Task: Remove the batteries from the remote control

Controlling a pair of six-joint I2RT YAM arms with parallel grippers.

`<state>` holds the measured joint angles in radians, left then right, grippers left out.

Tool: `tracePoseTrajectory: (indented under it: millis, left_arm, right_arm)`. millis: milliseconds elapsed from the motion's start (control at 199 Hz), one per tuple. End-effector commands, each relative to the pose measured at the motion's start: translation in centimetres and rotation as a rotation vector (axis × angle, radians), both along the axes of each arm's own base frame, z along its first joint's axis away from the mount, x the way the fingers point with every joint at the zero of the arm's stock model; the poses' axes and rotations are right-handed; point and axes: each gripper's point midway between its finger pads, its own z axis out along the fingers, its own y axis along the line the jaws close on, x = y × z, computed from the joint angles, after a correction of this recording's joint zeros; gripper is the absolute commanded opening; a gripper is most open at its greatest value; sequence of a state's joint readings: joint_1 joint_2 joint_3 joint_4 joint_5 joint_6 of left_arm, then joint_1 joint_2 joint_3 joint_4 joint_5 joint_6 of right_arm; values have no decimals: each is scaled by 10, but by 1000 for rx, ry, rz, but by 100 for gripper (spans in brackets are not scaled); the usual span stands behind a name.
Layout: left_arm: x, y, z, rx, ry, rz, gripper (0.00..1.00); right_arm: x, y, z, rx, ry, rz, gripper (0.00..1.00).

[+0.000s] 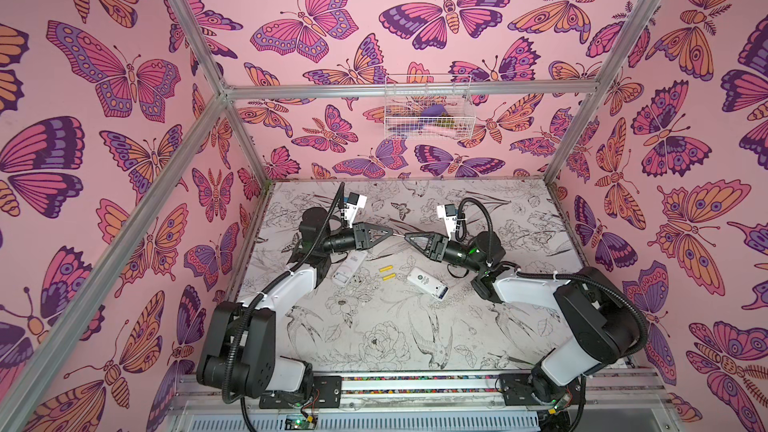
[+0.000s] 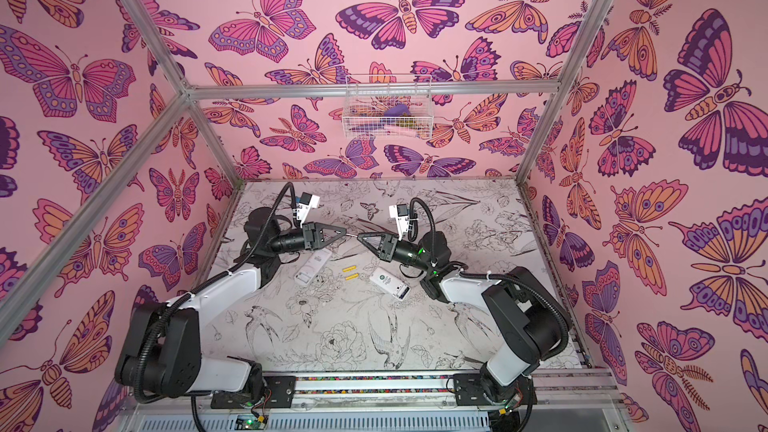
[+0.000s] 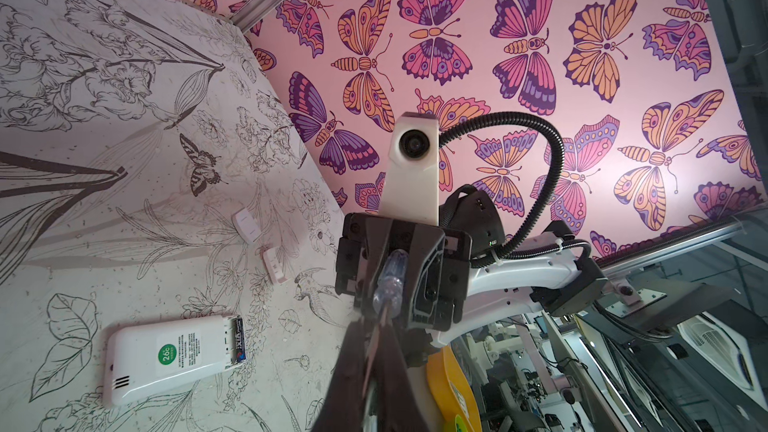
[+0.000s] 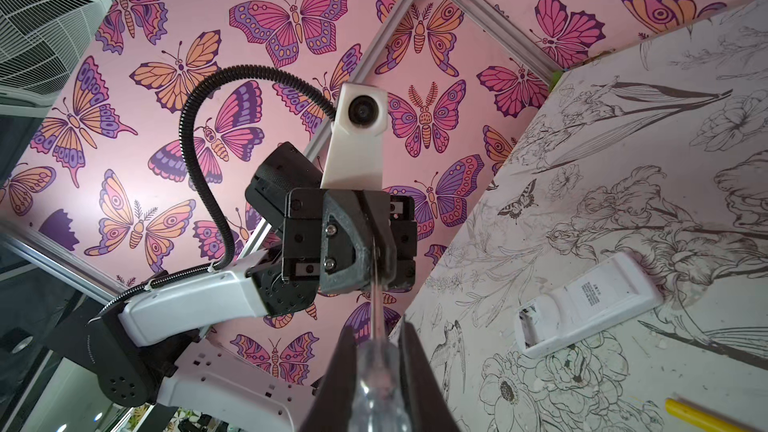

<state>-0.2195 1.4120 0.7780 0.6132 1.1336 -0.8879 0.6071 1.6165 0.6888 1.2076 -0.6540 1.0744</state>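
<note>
yellow batteries [image 1: 389, 277] between left remote [image 1: 349, 268] and right remote [image 1: 427, 283], table [image 1: 374, 347] front open

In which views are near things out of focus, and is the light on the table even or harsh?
Left wrist view: the left end effector, close to the lens, is blurred, while the remote is sharp. Right wrist view: the screwdriver handle is a blur near the lens. Both top views: even light on the table, only soft shadows under the arms.

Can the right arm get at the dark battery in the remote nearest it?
Reach, probably yes: the remote lies near it, cover off, battery exposed, nothing between. But the right end effector is shut on the screwdriver, which the left end effector also grips.
</note>
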Motion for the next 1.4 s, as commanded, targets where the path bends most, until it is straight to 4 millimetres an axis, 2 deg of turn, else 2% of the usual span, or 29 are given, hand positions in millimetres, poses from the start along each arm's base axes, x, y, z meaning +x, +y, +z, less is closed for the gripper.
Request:
tracePoseTrajectory:
  millis: [0, 35, 50, 100, 155, 246, 266, 371, 476, 667, 782, 1013, 1128, 1289, 1394]
  left_arm:
    - [4, 3, 0, 26, -85, 12, 25]
    - [5, 3, -3, 47, -103, 4, 32]
    - [6, 3, -5, 58, -111, 2, 34]
    - [7, 3, -9, 94, -137, -4, 42]
    - [10, 4, -10, 125, -162, 0, 49]
    - [11, 4, -12, 178, -202, -21, 58]
    - [12, 3, -14, 193, -215, -29, 60]
    - [19, 3, -26, 282, -299, -54, 68]
    - [26, 4, -33, 368, -420, -83, 77]
    - [28, -3, -51, 482, -659, -209, 85]
    - [22, -10, -61, 521, -788, -304, 89]
    - [7, -32, -87, 537, -950, -453, 95]
    - [-1, -45, -102, 523, -975, -520, 97]
    - [-18, -64, -126, 549, -1017, -654, 96]
    - [-22, -74, -142, 560, -1014, -714, 94]
  right_arm:
    - [12, -20, 0, 16, 17, -80, 0]
    - [14, -27, -9, 0, 36, -102, 0]
    - [12, -32, -1, 8, 21, -114, 0]
    - [13, -43, -5, -14, 31, -148, 0]
    - [15, -57, -13, -58, 62, -194, 0]
    - [12, -81, -16, -153, 72, -272, 0]
    - [11, -86, -24, -198, 95, -294, 0]
    - [-1, -117, -34, -382, 125, -412, 0]
    - [-14, -148, -34, -457, 156, -531, 0]
    - [-40, -176, -41, -555, 225, -590, 0]
    - [-50, -187, -60, -627, 328, -607, 0]
    - [-60, -182, -91, -654, 473, -550, 0]
    - [-65, -183, -105, -691, 541, -541, 0]
    - [-71, -181, -118, -694, 607, -517, 0]
    - [-74, -179, -130, -693, 648, -513, 0]
